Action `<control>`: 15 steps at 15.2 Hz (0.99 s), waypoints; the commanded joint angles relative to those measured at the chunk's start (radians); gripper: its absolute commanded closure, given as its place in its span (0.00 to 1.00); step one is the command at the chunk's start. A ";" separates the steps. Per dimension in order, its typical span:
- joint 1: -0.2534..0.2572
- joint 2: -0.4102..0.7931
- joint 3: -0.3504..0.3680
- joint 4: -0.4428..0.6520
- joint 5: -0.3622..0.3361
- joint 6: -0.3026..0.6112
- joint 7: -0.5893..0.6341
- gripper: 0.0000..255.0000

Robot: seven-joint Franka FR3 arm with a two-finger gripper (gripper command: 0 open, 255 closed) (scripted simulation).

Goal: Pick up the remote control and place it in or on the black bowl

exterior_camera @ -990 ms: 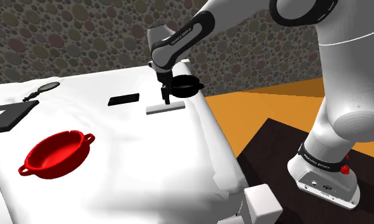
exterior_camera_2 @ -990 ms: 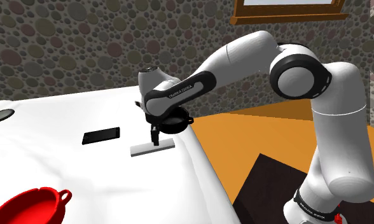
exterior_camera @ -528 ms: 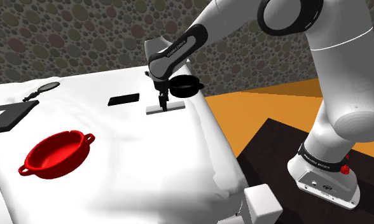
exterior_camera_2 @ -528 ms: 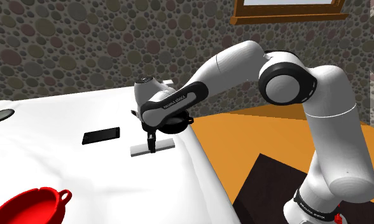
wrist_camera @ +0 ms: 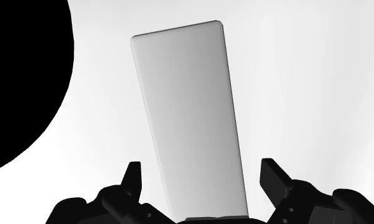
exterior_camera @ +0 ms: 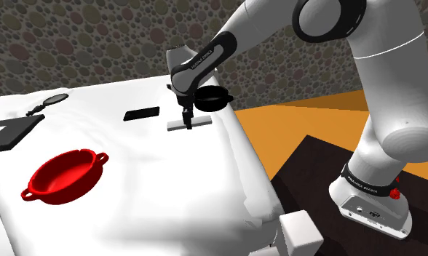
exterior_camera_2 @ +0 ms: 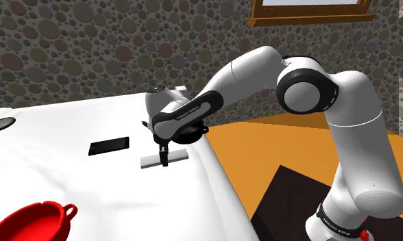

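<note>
A white robot arm [exterior_camera: 278, 22] reaches down over a white-covered table [exterior_camera: 147, 211]. Its black gripper [exterior_camera: 186, 120] points straight down at the remote control [exterior_camera: 198, 122]. The remote control is drawn as a plain, pale grey flat slab. It lies flat on the table, near the edge that borders the orange floor [exterior_camera: 300, 131].

In the wrist view the gripper [wrist_camera: 201, 167] is wide open. Its two fingers [wrist_camera: 132, 178] stand one at each long side of the remote control [wrist_camera: 186, 108]. A strip of white table shows between each finger and the slab, so nothing is held.

The black bowl [exterior_camera: 214, 97] sits on the table just beyond the remote control, close to it and partly behind the arm's wrist. In the wrist view the black bowl [wrist_camera: 14, 83] appears as a large rounded black shape beside the slab.

To the shoulder view's left of the remote control lies a small flat black slab [exterior_camera: 141, 113]. A red two-handled bowl [exterior_camera: 63, 174] sits well apart from both, nearer the camera.

In the second exterior view the gripper [exterior_camera_2: 164, 156] stands over the middle of the remote control [exterior_camera_2: 180, 155].
</note>
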 commanded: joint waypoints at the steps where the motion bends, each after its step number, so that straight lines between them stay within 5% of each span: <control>1: 0.000 0.000 0.000 0.000 0.000 0.000 0.000 0.00; 2: 0.000 0.000 0.000 0.000 0.000 0.000 0.000 1.00; 15: -0.001 -0.028 0.001 0.013 0.002 -0.041 -0.002 1.00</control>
